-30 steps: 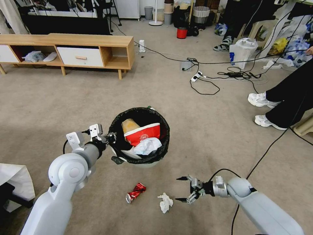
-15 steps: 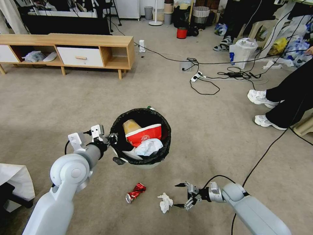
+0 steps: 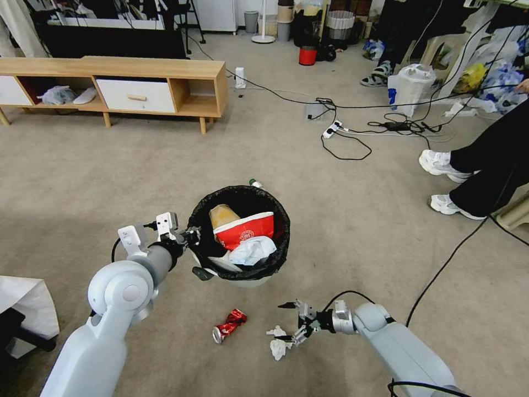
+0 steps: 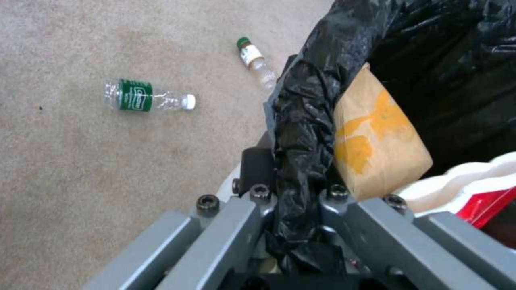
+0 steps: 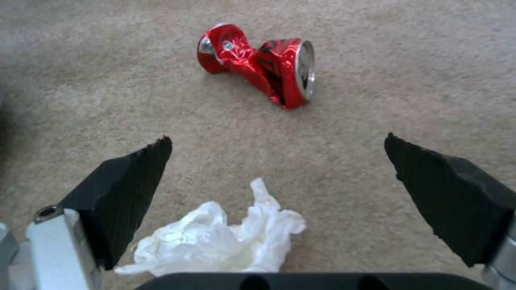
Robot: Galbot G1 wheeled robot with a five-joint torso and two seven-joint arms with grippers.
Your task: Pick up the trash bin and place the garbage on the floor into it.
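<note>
Left end effector (image 3: pixel 194 253) clamps the trash bin (image 3: pixel 241 231) rim; right end effector (image 5: pixel 277 173) (fingers spread) straddles white tissue (image 5: pixel 220 239).

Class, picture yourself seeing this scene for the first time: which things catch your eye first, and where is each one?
The trash bin, stuffed with a red-white carton, sits mid-floor with the left gripper clamped on its black-bagged rim. In front of it, on the carpet, the right gripper hangs open over a crumpled white tissue, the crushed red can beside it. Two clear bottles lie on the far side of the bin.
</note>
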